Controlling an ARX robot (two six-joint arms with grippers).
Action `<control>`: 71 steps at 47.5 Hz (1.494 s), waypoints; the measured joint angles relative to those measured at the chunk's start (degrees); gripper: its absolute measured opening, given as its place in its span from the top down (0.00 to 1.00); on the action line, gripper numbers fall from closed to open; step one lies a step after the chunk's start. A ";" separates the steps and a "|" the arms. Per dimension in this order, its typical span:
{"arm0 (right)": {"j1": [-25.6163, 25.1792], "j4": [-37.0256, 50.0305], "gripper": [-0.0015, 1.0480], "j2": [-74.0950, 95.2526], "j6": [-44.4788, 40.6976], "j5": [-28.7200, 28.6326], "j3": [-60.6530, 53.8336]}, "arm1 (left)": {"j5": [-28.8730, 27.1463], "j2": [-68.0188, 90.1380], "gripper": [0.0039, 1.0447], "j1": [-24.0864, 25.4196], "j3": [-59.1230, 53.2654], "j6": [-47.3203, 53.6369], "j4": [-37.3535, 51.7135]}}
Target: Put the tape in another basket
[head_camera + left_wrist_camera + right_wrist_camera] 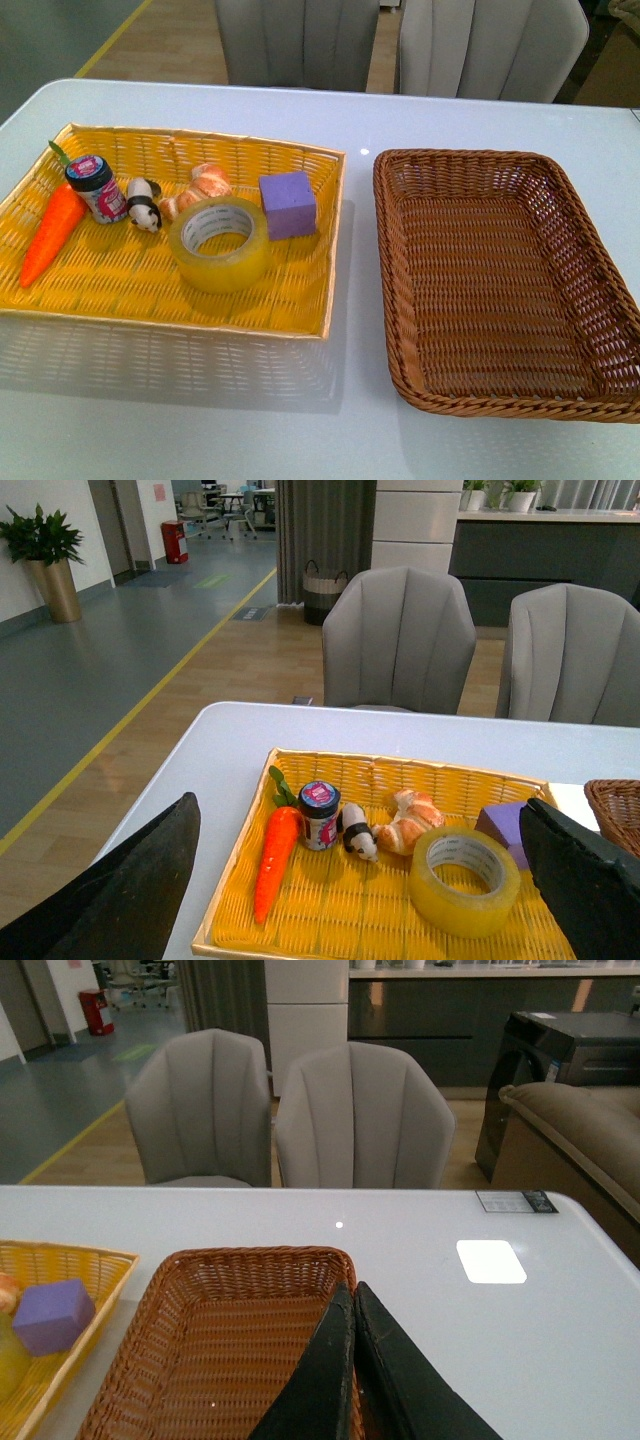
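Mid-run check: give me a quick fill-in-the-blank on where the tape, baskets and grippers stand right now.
1. The tape lies in the ____ basket, not the brown basket.
2. The cube beside the tape is ____ in colour.
3. The left gripper is ____, fingers far apart.
4. The right gripper is ____, fingers pressed together.

Missing words: yellow; purple; open; shut.

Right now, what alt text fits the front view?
A roll of tape lies in a yellow basket with a purple block, carrot, small jar, toy panda and croissant. A brown basket sits empty beside it on a white table.
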 joint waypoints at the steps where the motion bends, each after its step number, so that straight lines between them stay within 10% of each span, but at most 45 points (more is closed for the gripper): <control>1: 0.00 -0.61 0.98 -0.63 0.00 0.02 0.00 | 0.00 0.00 0.08 0.00 0.00 0.00 0.00; 41: 0.02 -19.96 0.98 -19.63 -0.02 0.02 0.02 | 0.00 0.00 0.08 0.00 0.00 0.00 0.00; 52: 0.02 -19.96 0.47 -19.71 -0.02 0.02 0.02 | -0.50 0.44 0.08 -0.20 0.20 -0.31 -0.70; 55: 0.02 -19.98 0.33 -19.71 -0.02 0.07 0.02 | -9.05 9.60 0.08 -3.48 5.33 -4.81 -11.43; 60: 0.02 -19.98 0.12 -19.78 -0.02 0.02 0.02 | -8.90 25.83 0.08 -5.11 8.57 -6.78 -3.02; 71: 0.07 -19.98 0.09 -19.78 -0.02 0.02 0.02 | -5.79 69.55 0.08 -5.81 21.57 -7.63 26.03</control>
